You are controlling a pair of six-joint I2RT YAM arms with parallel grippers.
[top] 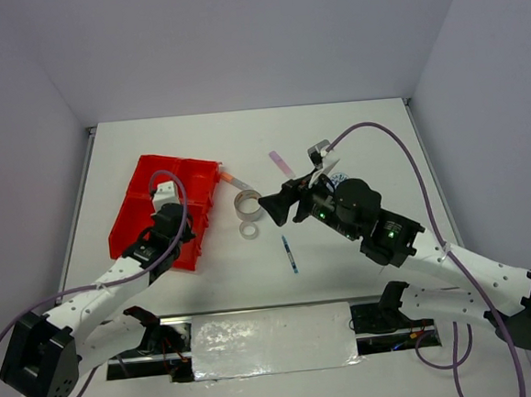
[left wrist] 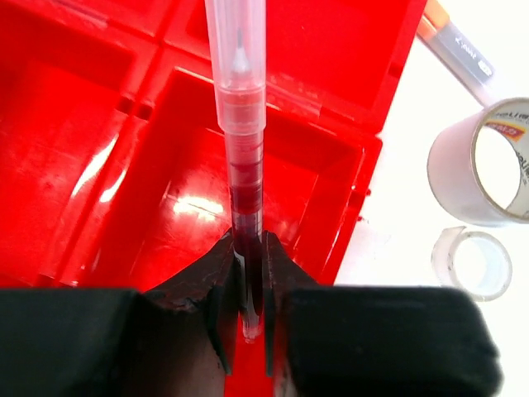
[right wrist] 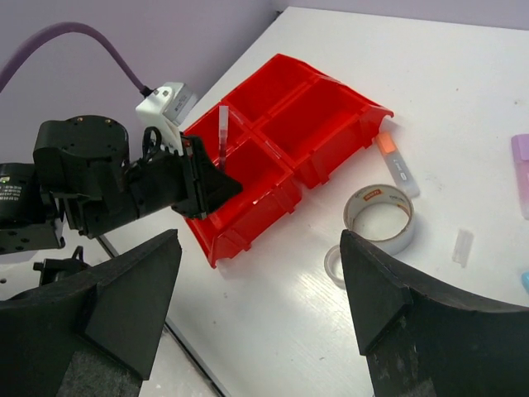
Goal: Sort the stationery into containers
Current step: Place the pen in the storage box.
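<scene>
The red tray (left wrist: 74,165) has four compartments and lies at the table's left. My left gripper (left wrist: 248,273) is shut on a red pen (left wrist: 245,165) with a clear barrel. It holds the pen upright-tilted over a near compartment, as the right wrist view shows, with the pen (right wrist: 223,132) above the tray (right wrist: 306,124). My right gripper (right wrist: 260,248) hangs open over bare table, holding nothing. Just left of it are a large grey tape ring (right wrist: 378,217) and a small one (right wrist: 335,266). A blue pen (top: 290,254) lies on the table in front of the right gripper (top: 275,205).
An orange-capped stick (top: 234,180) lies by the tray's right corner (top: 210,166). A pink stick (top: 281,163) lies farther back. A small clear piece (right wrist: 462,246) rests right of the rings. A blue-white roll (top: 334,170) shows behind the right arm. A taped plate covers the near edge.
</scene>
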